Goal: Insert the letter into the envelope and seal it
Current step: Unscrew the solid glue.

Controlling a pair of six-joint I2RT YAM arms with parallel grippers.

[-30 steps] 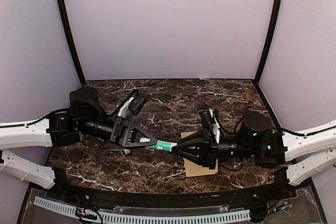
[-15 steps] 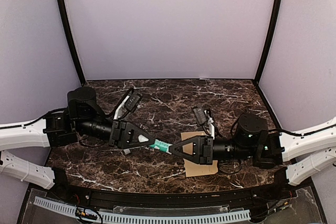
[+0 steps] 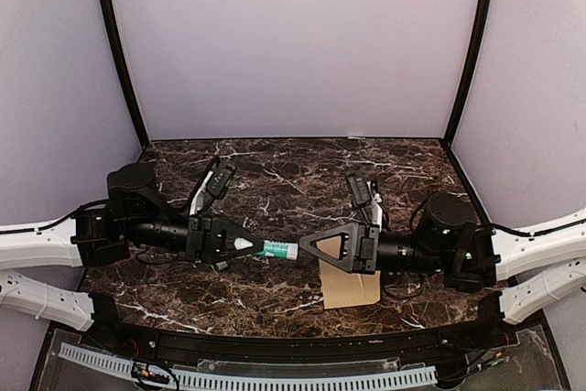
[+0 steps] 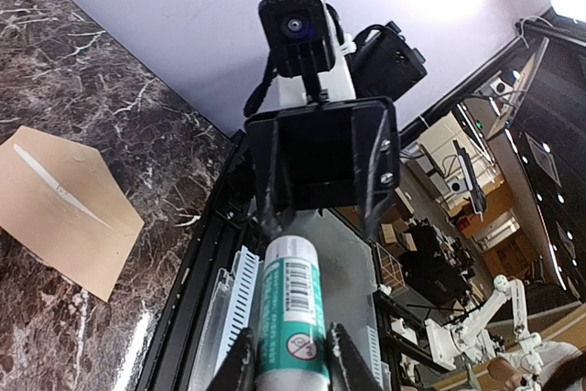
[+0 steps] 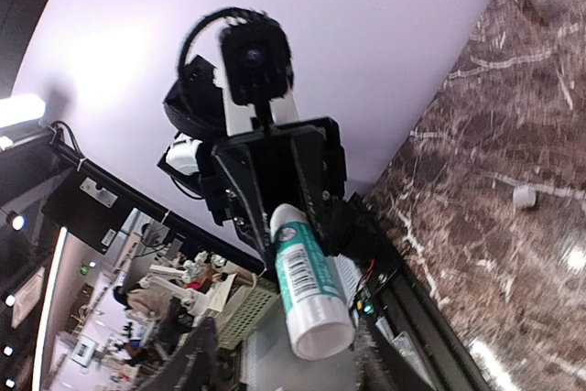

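**Green and white glue stick (image 3: 277,248) held up**

The left gripper (image 3: 248,245) squeezed it tight. The right gripper (image 3: 304,246) had its jaws about half open just short of the other end. The tan envelope (image 3: 352,288) lay flat on the marble table (image 3: 275,171) under that arm.

1 tan envelope (image 3: 352,288), 1 green-and-white glue stick (image 3: 276,249), and possibly 1 small white cap (image 5: 524,195).
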